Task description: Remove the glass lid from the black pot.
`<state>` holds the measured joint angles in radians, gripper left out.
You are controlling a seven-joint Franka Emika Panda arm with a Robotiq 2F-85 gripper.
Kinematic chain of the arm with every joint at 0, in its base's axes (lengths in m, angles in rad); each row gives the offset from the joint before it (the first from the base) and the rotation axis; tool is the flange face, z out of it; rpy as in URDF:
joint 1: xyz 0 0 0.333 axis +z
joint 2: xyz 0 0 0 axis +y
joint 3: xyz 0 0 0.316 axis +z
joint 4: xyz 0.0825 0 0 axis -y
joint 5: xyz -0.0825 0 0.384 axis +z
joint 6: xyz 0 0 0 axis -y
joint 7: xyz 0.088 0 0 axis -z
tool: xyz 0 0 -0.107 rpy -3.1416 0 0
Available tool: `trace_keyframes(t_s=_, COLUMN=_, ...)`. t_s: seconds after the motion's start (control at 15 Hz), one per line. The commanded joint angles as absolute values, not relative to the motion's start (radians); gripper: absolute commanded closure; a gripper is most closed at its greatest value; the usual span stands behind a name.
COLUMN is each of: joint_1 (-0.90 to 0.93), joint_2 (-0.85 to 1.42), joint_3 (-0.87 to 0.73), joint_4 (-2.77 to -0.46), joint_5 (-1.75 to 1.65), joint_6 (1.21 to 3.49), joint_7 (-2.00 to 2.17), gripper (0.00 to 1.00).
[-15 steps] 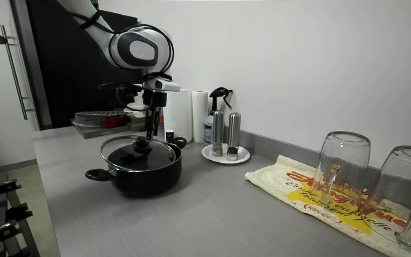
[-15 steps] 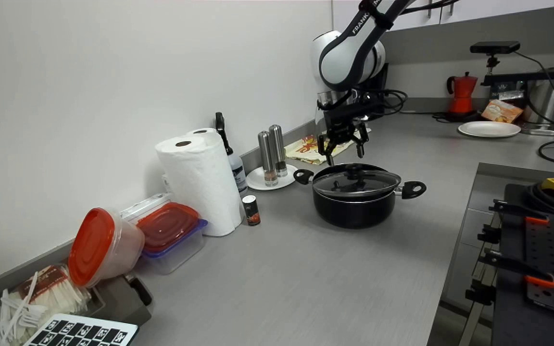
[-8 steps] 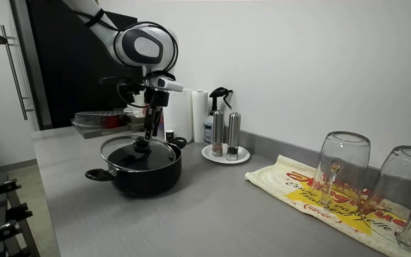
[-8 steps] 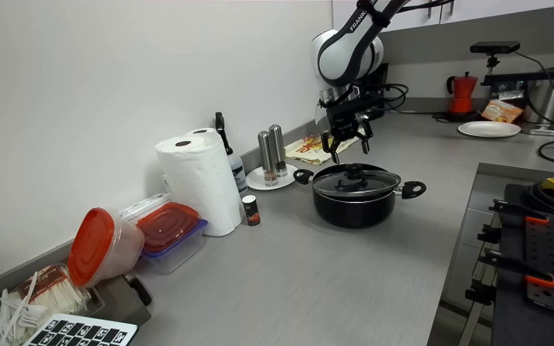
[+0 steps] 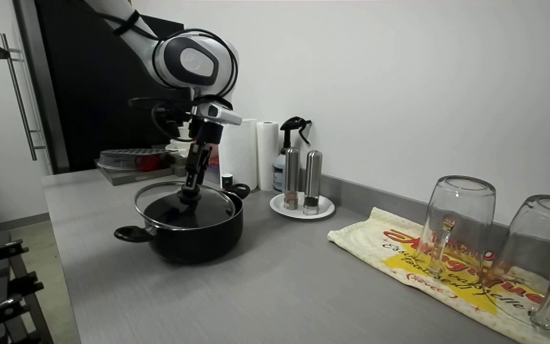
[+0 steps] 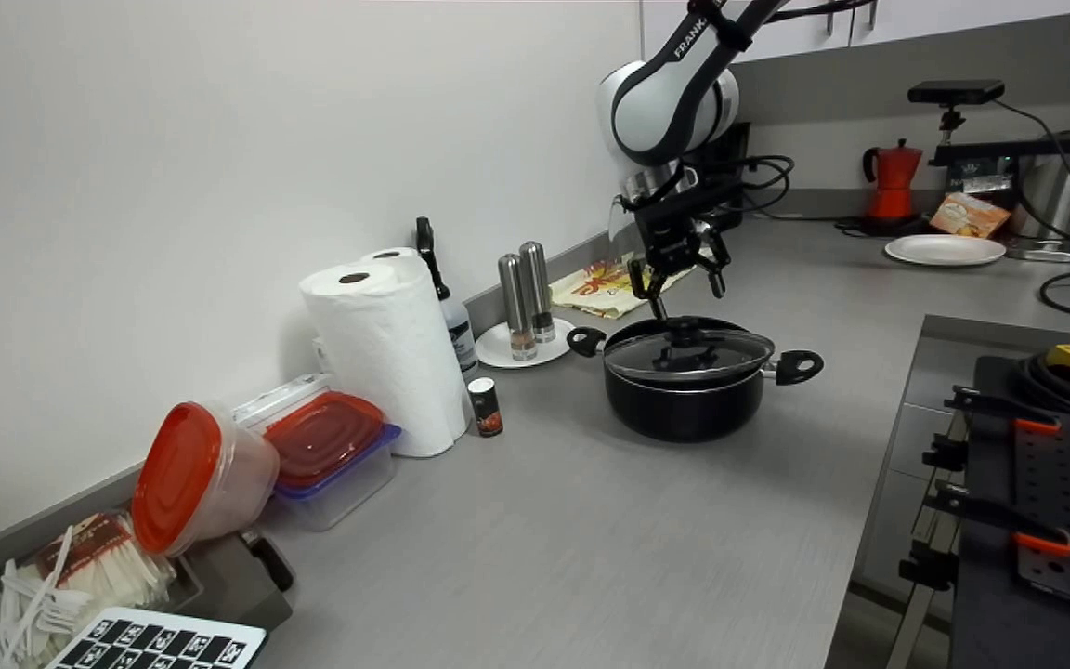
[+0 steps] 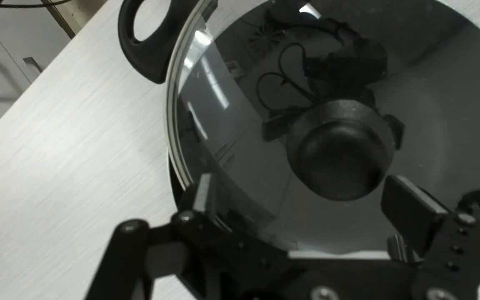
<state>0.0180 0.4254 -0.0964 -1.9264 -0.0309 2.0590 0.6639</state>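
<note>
One glass lid (image 6: 689, 356) on black pot (image 6: 684, 411), end effector (image 7: 299, 186) above, spread wide

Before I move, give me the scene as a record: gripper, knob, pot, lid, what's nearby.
Gripper: open, holding nothing
Black knob: ungripped; contact with the fingers unclear
Black pot: on the gray counter
Glass lid: on the pot, appears off-centre
Nearby: two metal mills on a white plate; two upturned glass mugs on a printed cloth

In both exterior views, facing the jaws from opposite sides, well back, sharing the round black pot (image 5: 201, 244) beneath; in the wrist view, close, down past the jaws onto the round clear-glass lid (image 7: 340, 141).
</note>
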Motion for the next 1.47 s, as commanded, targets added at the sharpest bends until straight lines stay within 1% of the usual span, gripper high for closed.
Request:
trace_keyframes(t_s=0.0, joint_1=0.028, joint_2=0.424, joint_3=-0.099, joint_4=-1.929, joint_5=-0.017, joint_6=2.023, joint_7=0.667, gripper=0.00)
trace_keyframes(t_s=0.8, joint_1=0.033, joint_2=0.434, joint_3=-0.081, joint_4=-1.936, joint_5=0.023, joint_6=2.014, joint_7=0.669, gripper=0.00)
trace_keyframes(t_s=0.87, joint_1=0.031, joint_2=0.434, joint_3=-0.080, joint_4=-1.938, joint_5=0.028, joint_6=2.015, joint_7=0.662, gripper=0.25)
trace_keyframes(t_s=0.93, joint_1=0.029, joint_2=0.434, joint_3=-0.078, joint_4=-1.939, joint_5=0.032, joint_6=2.018, joint_7=0.654, gripper=0.26)
trace_keyframes(t_s=1.07, joint_1=0.028, joint_2=0.434, joint_3=-0.079, joint_4=-1.939, joint_5=0.037, joint_6=2.018, joint_7=0.654, gripper=0.40)
trace_keyframes(t_s=1.13, joint_1=0.028, joint_2=0.434, joint_3=-0.078, joint_4=-1.937, joint_5=0.043, joint_6=2.018, joint_7=0.654, gripper=0.50)
trace_keyframes(t_s=1.27, joint_1=0.027, joint_2=0.434, joint_3=-0.078, joint_4=-1.932, joint_5=0.049, joint_6=2.017, joint_7=0.654, gripper=0.64)
trace_keyframes(t_s=1.33, joint_1=0.027, joint_2=0.434, joint_3=-0.077, joint_4=-1.931, joint_5=0.052, joint_6=2.017, joint_7=0.653, gripper=0.73)
trace_keyframes(t_s=1.4, joint_1=0.027, joint_2=0.432, joint_3=-0.078, joint_4=-1.931, joint_5=0.051, joint_6=2.014, joint_7=0.653, gripper=0.78)
